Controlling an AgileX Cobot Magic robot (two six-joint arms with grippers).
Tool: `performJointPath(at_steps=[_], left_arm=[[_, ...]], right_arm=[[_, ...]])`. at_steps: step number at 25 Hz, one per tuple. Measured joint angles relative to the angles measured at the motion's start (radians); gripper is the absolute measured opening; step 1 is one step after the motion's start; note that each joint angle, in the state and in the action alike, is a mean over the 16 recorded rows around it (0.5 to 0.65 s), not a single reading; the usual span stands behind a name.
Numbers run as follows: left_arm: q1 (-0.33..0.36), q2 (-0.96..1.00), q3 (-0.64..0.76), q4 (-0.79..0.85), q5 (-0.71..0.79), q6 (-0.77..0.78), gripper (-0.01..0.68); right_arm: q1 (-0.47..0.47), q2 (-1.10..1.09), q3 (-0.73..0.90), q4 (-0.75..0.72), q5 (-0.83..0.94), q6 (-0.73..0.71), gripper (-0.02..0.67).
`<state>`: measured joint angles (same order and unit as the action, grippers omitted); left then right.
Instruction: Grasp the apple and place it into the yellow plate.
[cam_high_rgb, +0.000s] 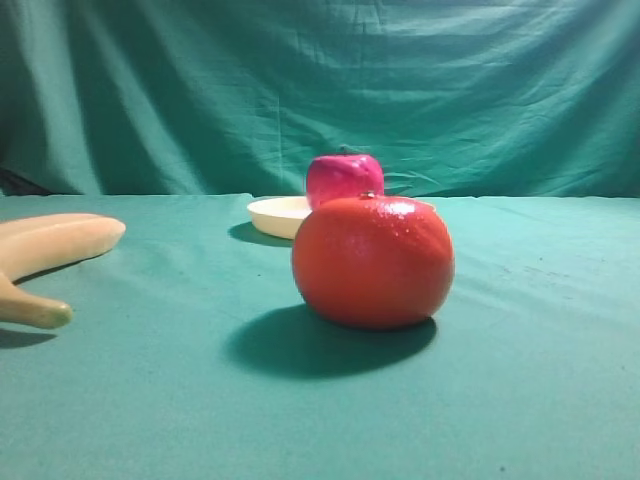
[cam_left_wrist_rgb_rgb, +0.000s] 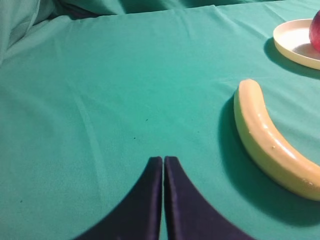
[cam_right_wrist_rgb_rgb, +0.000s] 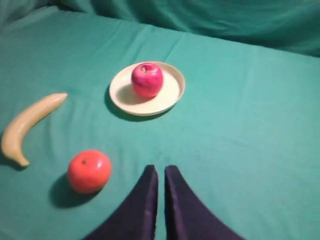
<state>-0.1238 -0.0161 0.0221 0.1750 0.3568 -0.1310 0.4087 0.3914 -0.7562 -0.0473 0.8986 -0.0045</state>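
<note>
The magenta-red apple (cam_right_wrist_rgb_rgb: 147, 79) sits upright inside the pale yellow plate (cam_right_wrist_rgb_rgb: 170, 95) on the green cloth. In the exterior high view the apple (cam_high_rgb: 343, 177) shows behind the large orange fruit, with the plate (cam_high_rgb: 275, 215) partly hidden. In the left wrist view only the apple's edge (cam_left_wrist_rgb_rgb: 315, 31) and part of the plate (cam_left_wrist_rgb_rgb: 292, 45) show at the top right. My right gripper (cam_right_wrist_rgb_rgb: 161, 172) is shut and empty, well short of the plate. My left gripper (cam_left_wrist_rgb_rgb: 163, 161) is shut and empty, left of the banana. Neither gripper shows in the exterior high view.
A large orange-red fruit (cam_high_rgb: 372, 261) stands in front of the plate; it also shows in the right wrist view (cam_right_wrist_rgb_rgb: 89, 171). A pale yellow banana (cam_high_rgb: 45, 255) lies at the left, also seen in the left wrist view (cam_left_wrist_rgb_rgb: 270, 140) and the right wrist view (cam_right_wrist_rgb_rgb: 27, 125). A green cloth backdrop (cam_high_rgb: 320, 90) hangs behind.
</note>
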Motion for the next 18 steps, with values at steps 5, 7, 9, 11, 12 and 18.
performJointPath(at_steps=[5,7,9,11,12,18], left_arm=[[0.0,0.0,0.0,0.0,0.0,0.0,0.0],[0.0,0.0,0.0,0.0,0.0,0.0,0.0],[0.0,0.0,0.0,0.0,0.0,0.0,0.0],[0.0,0.0,0.0,0.0,0.0,0.0,0.0],[0.0,0.0,0.0,0.0,0.0,0.0,0.0],[0.0,0.0,0.0,0.0,0.0,0.0,0.0]], right_arm=[[-0.101,-0.097,0.224,-0.059,-0.223,-0.005,0.0],[-0.149,-0.139,0.322,-0.07,-0.319,-0.004,0.0],[-0.2,-0.187,0.419,-0.073,-0.405,-0.003,0.0],[-0.248,-0.234,0.51,-0.07,-0.48,-0.002,0.0],[-0.27,-0.257,0.551,-0.068,-0.511,-0.001,0.0],[-0.345,-0.361,0.719,-0.043,-0.595,0.003,0.0]])
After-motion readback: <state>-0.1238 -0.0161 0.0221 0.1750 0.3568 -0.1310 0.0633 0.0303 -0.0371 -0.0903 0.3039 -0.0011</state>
